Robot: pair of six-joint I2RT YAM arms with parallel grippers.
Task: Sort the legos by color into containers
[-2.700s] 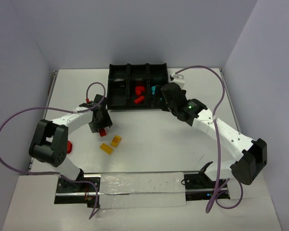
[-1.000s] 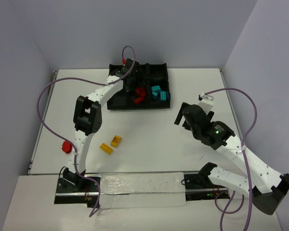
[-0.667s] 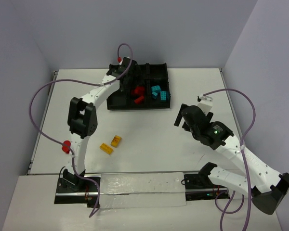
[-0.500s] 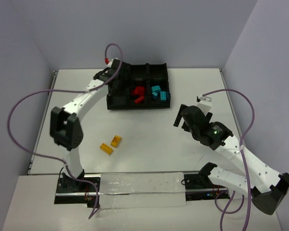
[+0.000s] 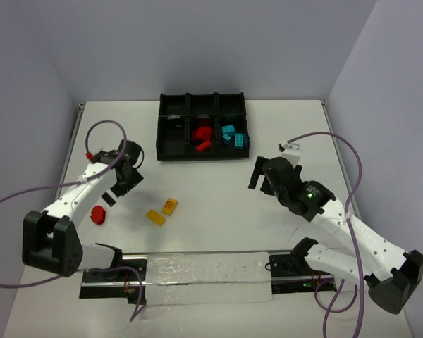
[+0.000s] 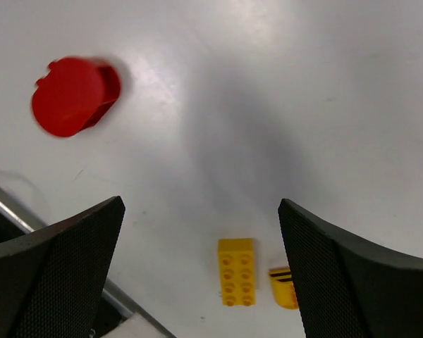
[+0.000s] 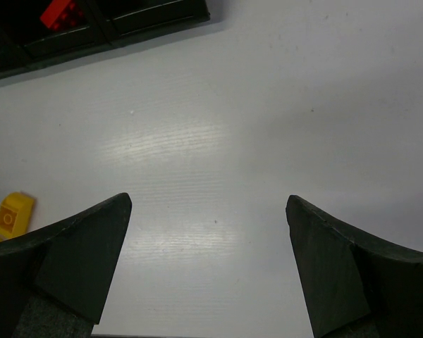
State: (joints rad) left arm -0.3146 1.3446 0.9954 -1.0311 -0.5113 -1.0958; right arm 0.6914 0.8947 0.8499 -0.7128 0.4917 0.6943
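Observation:
The black divided tray stands at the back centre. Its middle front compartment holds red legos and its right front compartment holds cyan legos. Two yellow legos lie on the table left of centre. My left gripper hovers open just left of them. The left wrist view looks down between the open fingers at one yellow lego. A second, black-striped yellow piece is half hidden by a finger. My right gripper is open over bare table, right of centre.
A red round piece lies on the table near the left arm. In the right wrist view, a tray corner with a red lego is at the top left and a yellow lego is at the left edge. Purple cables loop around both arms.
My left arm has swung from the tray back to the left front of the table, near the yellow legos, and its jaws opened wider. The right arm moved from over the tray's right end to over bare table.

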